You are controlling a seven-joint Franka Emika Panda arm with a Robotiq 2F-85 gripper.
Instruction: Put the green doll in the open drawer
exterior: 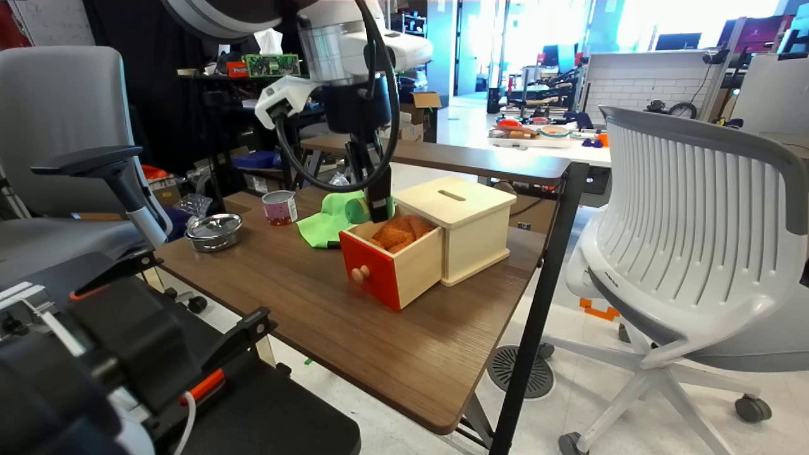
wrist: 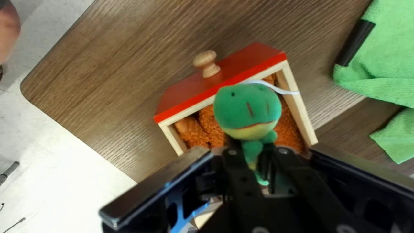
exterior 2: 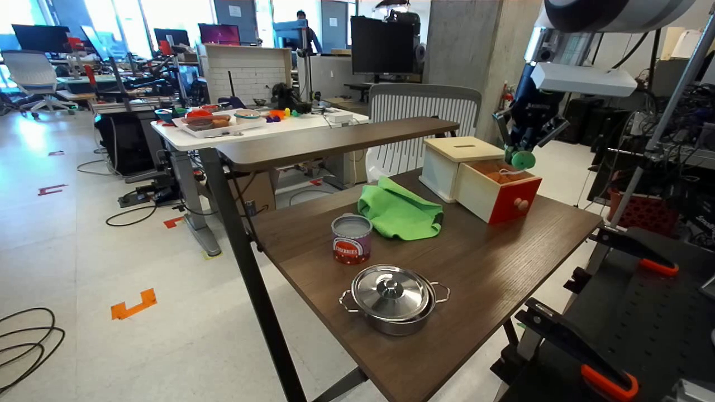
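Closest to my wrist camera, the pincer (wrist: 255,155) is clamping on the green doll (wrist: 248,106), gripping the toy's body while the head, yellow below and crossed by a red mouth line, is poking out beyond. I am holding the doll over the open drawer (exterior: 404,272); in both exterior views the head is hanging just above the rim, and I am failing to make out whether any part is touching the contents. A white cord (wrist: 288,92) is curving out from behind the head and crossing over the drawer's side wall in the wrist view. Rough orange-brown lumps (wrist: 210,124) are filling much of the drawer, whose red front with its wooden knob (wrist: 207,63) is facing away from the pale wooden cabinet (exterior: 477,237), whose flat top is showing a long slot. On the worktop (exterior: 354,341), I am seeing a crumpled green cloth (exterior 2: 399,212) lying beside the drawer and apart from it, a cherry can (exterior 2: 351,245) standing upright just beside the cloth, and a lidded steel pot (exterior 2: 391,301) sitting near the can, well apart from the drawer
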